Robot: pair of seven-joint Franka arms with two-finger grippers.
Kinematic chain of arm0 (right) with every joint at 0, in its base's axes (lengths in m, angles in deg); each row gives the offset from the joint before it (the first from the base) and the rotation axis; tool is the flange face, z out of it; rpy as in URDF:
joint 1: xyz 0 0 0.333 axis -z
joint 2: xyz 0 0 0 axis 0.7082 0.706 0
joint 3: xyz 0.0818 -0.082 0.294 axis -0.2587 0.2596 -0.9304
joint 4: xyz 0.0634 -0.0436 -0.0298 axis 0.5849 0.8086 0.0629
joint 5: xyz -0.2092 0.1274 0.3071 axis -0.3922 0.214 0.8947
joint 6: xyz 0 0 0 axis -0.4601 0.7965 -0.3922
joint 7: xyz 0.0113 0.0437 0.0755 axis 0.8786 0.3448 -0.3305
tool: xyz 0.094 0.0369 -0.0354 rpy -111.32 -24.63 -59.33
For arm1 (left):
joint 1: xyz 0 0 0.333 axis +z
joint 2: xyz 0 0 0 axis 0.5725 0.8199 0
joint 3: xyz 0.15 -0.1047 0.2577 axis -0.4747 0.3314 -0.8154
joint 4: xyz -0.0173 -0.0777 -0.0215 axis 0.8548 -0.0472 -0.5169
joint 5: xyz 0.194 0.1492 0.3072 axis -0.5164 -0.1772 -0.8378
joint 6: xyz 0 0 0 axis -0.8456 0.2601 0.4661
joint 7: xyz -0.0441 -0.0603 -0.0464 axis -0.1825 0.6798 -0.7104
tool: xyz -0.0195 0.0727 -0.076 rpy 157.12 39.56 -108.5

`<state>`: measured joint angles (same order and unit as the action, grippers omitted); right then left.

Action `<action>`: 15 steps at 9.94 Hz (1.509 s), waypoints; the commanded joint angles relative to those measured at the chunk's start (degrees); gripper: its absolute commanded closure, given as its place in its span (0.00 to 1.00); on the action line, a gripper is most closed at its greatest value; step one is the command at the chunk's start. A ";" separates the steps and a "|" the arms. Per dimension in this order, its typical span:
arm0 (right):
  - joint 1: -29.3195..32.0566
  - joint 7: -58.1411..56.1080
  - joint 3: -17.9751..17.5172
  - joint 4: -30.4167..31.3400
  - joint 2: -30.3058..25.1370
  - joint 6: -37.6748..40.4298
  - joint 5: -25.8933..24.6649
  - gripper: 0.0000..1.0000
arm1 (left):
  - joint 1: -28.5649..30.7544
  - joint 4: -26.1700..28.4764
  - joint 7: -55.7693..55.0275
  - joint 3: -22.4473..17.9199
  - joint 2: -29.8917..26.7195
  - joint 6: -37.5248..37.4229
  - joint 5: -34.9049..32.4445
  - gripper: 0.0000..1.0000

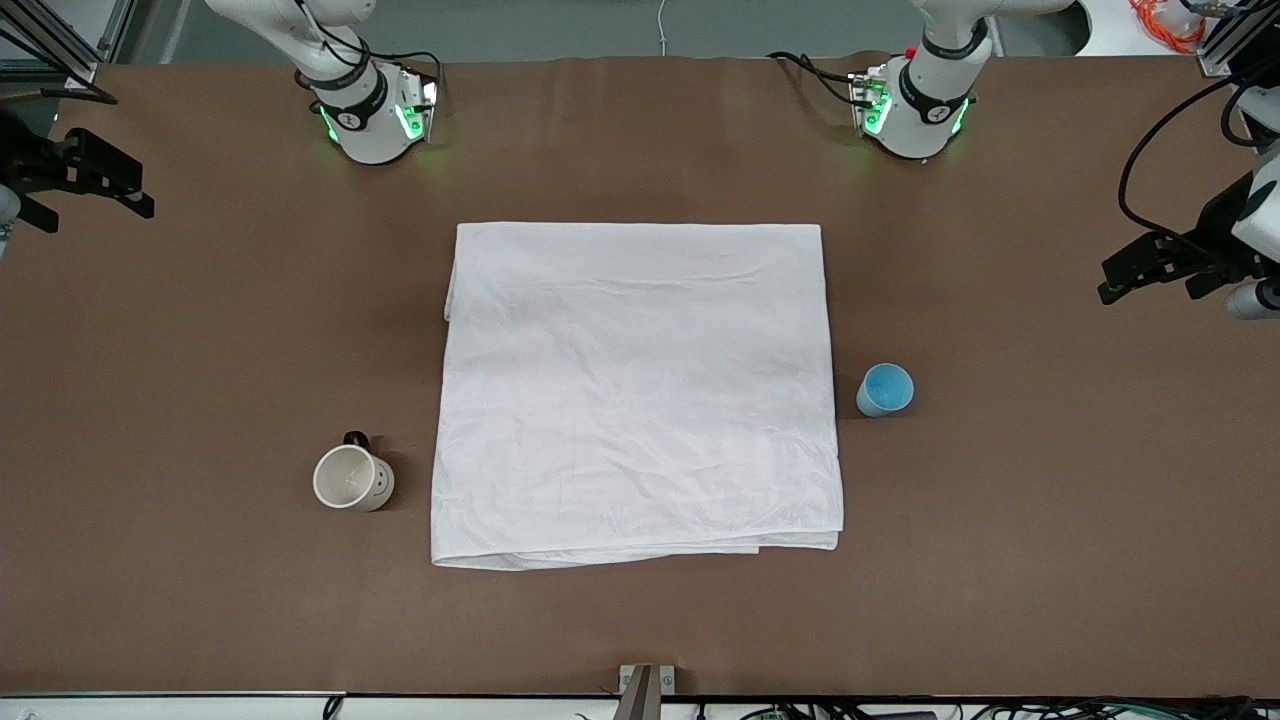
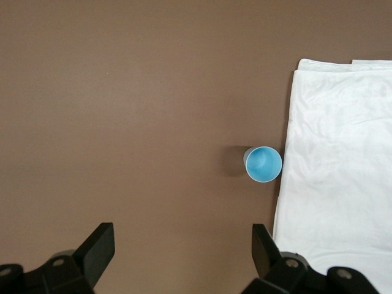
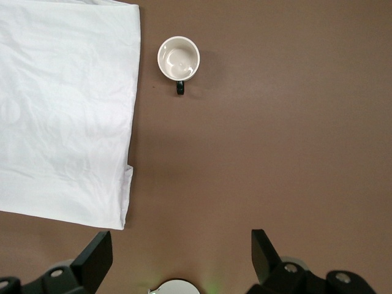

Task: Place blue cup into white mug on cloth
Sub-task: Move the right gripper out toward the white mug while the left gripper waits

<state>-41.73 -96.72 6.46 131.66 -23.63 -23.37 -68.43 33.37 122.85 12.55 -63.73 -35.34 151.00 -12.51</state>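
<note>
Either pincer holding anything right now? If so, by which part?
Nothing held. Left pincer and right pincer are both open and empty.

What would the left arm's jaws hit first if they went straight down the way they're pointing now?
Most likely bare table. The left gripper, jaws open, points down at brown tabletop; the blue cup stands off to one side of that line, beside the cloth. Depth is hard to judge from the wrist view.

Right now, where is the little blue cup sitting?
The blue cup stands upright on the bare table, just off the cloth's edge toward the left arm's end, not on it.
</note>
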 commanded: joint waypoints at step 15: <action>-6.00 0.99 -0.09 39.08 14.49 -59.16 7.29 0.01 | -0.56 -2.03 -0.33 0.51 2.58 -2.51 -0.16 0.01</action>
<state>-47.69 -96.03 6.23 171.45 -12.60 -78.95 -62.01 32.99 122.47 12.55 -63.50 -34.70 149.60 -12.51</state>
